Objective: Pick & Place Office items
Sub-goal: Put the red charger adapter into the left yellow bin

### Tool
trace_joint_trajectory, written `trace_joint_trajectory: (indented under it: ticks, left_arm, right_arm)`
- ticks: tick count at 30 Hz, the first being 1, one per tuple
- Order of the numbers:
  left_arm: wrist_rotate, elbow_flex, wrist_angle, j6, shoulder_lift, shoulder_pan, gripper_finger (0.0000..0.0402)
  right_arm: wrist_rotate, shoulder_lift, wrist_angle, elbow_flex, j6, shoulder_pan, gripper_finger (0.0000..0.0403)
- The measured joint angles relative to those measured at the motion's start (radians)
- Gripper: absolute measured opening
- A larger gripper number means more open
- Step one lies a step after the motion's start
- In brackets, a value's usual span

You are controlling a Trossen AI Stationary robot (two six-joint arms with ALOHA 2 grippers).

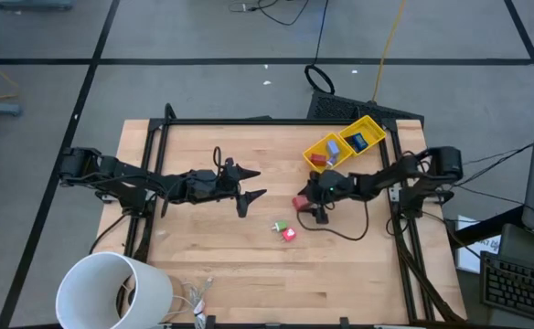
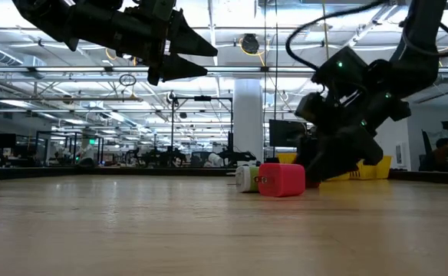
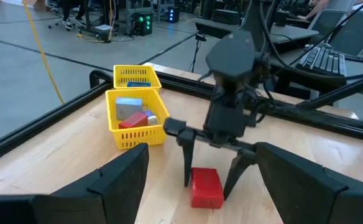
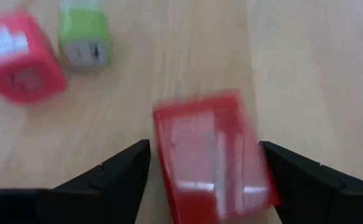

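A red block (image 1: 299, 202) lies flat on the table right of centre. My right gripper (image 1: 309, 210) is open and points down over it, with one finger (image 3: 187, 167) on each side of the block (image 3: 206, 187). No touch shows. A green bit (image 1: 277, 226) and a bright pink-red bit (image 1: 289, 234) lie side by side nearer the near edge, and both show in the low view (image 2: 247, 178) (image 2: 281, 180). My left gripper (image 1: 256, 184) hangs open above the table's middle, facing the right gripper.
The yellow bin (image 1: 373, 126) stands at the far right; one compartment holds a blue black-framed piece (image 1: 358, 142), the other red and grey pieces (image 1: 322, 158). A big white cylinder (image 1: 112, 292) stands at the near left corner. A dark cable (image 1: 345, 233) loops beside the right arm.
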Motion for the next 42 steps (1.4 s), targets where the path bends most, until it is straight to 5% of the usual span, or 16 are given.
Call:
trace_joint_trajectory:
  ticks: [11,21,30,42]
  left_arm:
    - [0.009,0.0,-0.001,0.0,0.0,0.0,0.0296]
    - [0.009,0.0,-0.001,0.0,0.0,0.0,0.0296]
    - [0.01,0.0,-0.002,0.0,0.0,0.0,0.0296]
    - [0.01,0.0,-0.005,0.0,0.0,0.0,0.0296]
  right_arm:
    - [-0.003,-0.005,-0.032,0.002,-0.006,0.003,0.0264]
    - [-0.006,-0.005,-0.037,0.002,-0.028,0.009,0.0207]
    - [-0.107,-0.022,-0.036,0.002,-0.025,0.01,0.0224]
    - [-0.109,-0.157,-0.068,0.002,0.033,0.01,0.0209]
